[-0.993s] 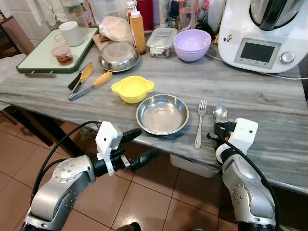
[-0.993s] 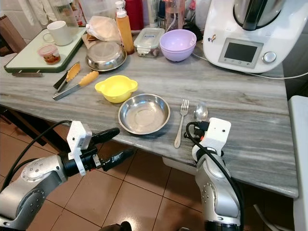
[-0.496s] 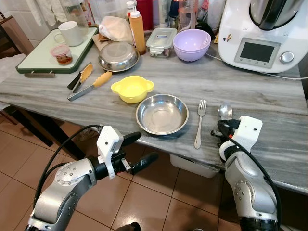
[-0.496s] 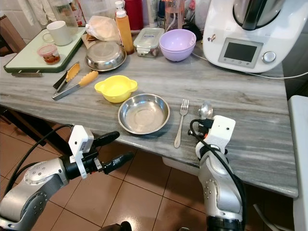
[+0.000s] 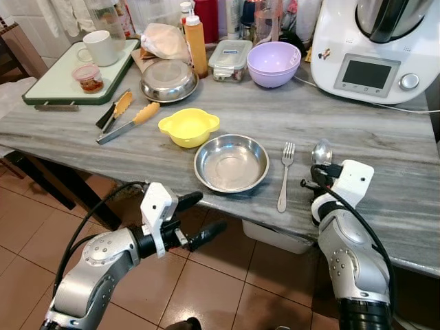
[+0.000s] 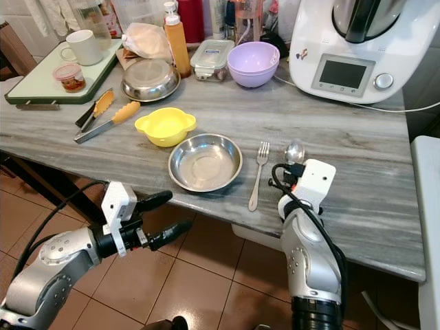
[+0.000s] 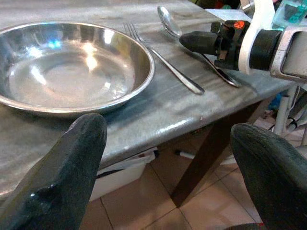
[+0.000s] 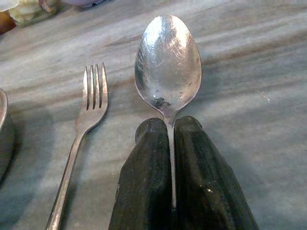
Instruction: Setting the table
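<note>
Left pincer hangs just past the near edge of the desk, over the tiled floor, fingers spread wide, nothing between them. Right pincer is at the desk's near edge, fingers clamped together on the handle of the spoon; spoon bowl points away from the robot, and in the left wrist view the spoon looks to be lying on the desk, though contact is hard to confirm. Fork lies flat just left of the spoon, roughly parallel, tines pointing away. Left of the fork, apart from it, sits the empty steel plate. Just behind the plate on its left, a yellow bowl. Further left, tongs with yellow tips. Farther back: a second steel bowl, a squeeze bottle, a lidded clear container, a purple bowl. Back left, a green tray carries a white mug and a small tub. Back right, a white kitchen machine with a screen and a knob.
</note>
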Robot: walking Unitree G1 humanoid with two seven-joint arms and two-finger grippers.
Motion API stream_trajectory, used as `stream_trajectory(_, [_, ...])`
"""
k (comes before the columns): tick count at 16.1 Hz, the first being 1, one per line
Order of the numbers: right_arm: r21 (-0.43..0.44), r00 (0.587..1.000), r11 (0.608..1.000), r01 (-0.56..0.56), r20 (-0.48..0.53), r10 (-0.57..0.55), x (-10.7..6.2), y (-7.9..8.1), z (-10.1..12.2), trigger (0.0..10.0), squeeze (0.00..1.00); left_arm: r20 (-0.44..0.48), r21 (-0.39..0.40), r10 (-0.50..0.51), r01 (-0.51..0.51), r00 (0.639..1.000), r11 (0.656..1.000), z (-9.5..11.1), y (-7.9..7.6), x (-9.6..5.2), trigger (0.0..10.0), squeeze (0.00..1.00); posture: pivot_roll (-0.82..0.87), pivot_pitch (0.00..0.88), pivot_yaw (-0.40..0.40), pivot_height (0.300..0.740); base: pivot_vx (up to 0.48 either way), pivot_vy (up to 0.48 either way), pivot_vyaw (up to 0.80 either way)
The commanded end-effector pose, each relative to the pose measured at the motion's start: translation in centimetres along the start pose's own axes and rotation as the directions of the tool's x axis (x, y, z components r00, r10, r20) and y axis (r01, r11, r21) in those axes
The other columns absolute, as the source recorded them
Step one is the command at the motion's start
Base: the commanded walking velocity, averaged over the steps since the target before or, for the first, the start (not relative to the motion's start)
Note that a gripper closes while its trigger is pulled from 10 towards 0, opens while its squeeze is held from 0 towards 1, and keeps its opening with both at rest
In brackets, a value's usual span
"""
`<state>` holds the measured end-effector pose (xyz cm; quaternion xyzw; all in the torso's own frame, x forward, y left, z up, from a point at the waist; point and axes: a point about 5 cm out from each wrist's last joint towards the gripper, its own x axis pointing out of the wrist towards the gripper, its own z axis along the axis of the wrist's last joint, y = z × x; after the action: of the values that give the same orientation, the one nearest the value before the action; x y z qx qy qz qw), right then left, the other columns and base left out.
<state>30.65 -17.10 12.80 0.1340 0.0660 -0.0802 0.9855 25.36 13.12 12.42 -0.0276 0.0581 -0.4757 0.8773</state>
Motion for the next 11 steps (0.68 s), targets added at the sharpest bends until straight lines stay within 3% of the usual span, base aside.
stream_trajectory(1, [0.022,1.000,1.000,-0.007,-0.010,0.008,0.14,0.37,-0.31,10.0,0.00,-0.008,0.011,-0.004,0.004,1.000,1.000,-0.13,0.14,-0.10,10.0,0.00,-0.04,0.127,0.095,0.740,0.000,0.000,0.00])
stream_trajectory(7, [0.055,1.000,0.998,0.002,-0.023,0.000,0.38,0.40,-0.75,10.0,0.00,-0.009,0.012,-0.014,0.014,1.000,1.000,-0.48,0.03,-0.08,10.0,0.00,-0.04,0.127,0.096,0.740,0.000,0.000,0.00])
stream_trajectory(8, [0.064,1.000,0.998,-0.002,-0.029,0.003,0.33,0.41,-0.89,10.0,0.29,-0.008,0.012,-0.018,0.018,1.000,1.000,-0.50,-0.08,-0.10,10.0,0.00,-0.04,0.127,0.097,0.740,0.000,0.000,0.00])
stream_trajectory(9, [0.070,0.999,0.998,-0.004,-0.034,0.006,0.22,0.37,-1.10,10.0,0.96,-0.007,0.012,-0.024,0.024,1.000,1.000,-0.55,-0.28,-0.12,10.0,0.00,-0.04,0.127,0.097,0.740,0.000,0.000,0.00])
stream_trajectory(11, [0.071,0.999,0.997,-0.004,-0.039,0.007,0.16,0.30,-1.24,10.0,1.00,-0.006,0.014,-0.035,0.035,0.999,0.999,-0.50,-0.54,-0.06,10.0,0.00,-0.04,0.127,0.097,0.740,0.000,0.000,0.00])
